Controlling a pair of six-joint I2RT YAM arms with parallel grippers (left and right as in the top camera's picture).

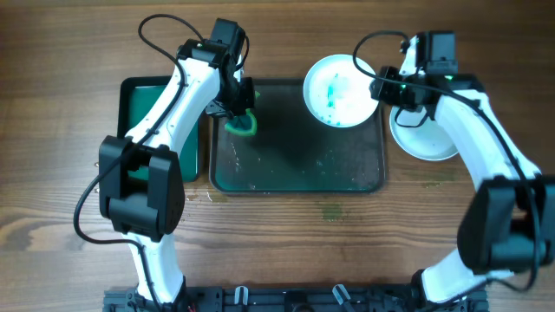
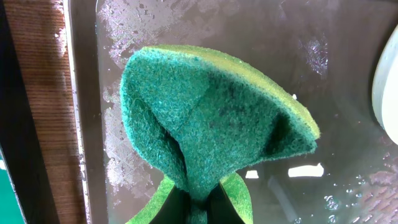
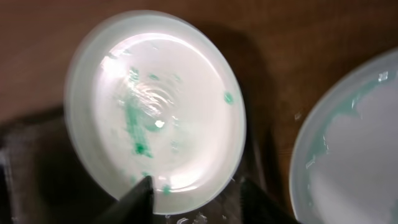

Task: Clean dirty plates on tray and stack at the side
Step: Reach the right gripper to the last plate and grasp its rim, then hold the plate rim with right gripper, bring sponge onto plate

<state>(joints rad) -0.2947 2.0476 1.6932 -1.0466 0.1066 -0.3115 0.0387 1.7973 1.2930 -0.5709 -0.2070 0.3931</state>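
Folded green scouring sponge [image 2: 211, 124], clenched in the left claw [image 2: 198, 205] over the dark grey-green rectangular tray [image 1: 295, 165], must next (I judge) scrub the teal-streaked round white plate [image 3: 161, 112] at the tray's far-right corner, whose rim the released right claw [image 3: 196, 199] is still above.

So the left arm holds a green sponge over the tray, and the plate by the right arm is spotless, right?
Not spotless: the right wrist view shows teal-green streaks and spots on the plate by the right gripper. The left gripper does hold the green sponge over the tray.
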